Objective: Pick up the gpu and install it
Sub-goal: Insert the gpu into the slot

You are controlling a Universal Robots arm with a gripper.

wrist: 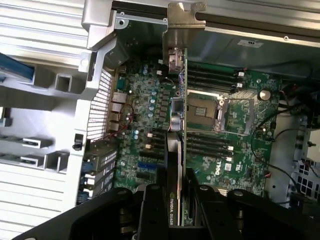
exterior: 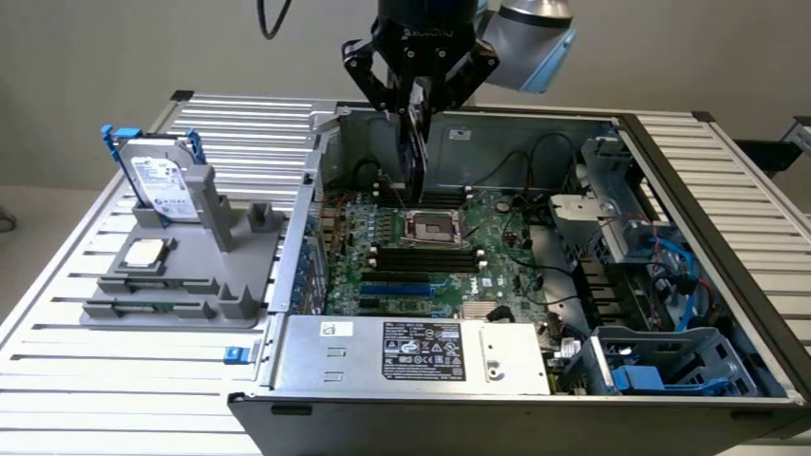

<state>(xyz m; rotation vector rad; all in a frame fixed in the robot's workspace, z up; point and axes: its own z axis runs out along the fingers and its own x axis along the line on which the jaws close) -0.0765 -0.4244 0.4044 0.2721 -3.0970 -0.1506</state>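
The hand (exterior: 417,106) is closed to a narrow gap on the gpu (exterior: 415,157), clamping its two flat faces. The gpu hangs directly below the hand, inside the open computer case (exterior: 709,180) and above the motherboard (exterior: 438,252). Its long axis runs toward the far wall of the case, roughly level. The metal bracket (wrist: 184,25) forms the far end.

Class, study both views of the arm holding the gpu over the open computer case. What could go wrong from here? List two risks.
1. The gripper grips the gpu at one end only, so the long card could tilt or slip.
2. The gpu hangs close to the open processor socket, away from the blue slots; lowered here, it might strike the socket.
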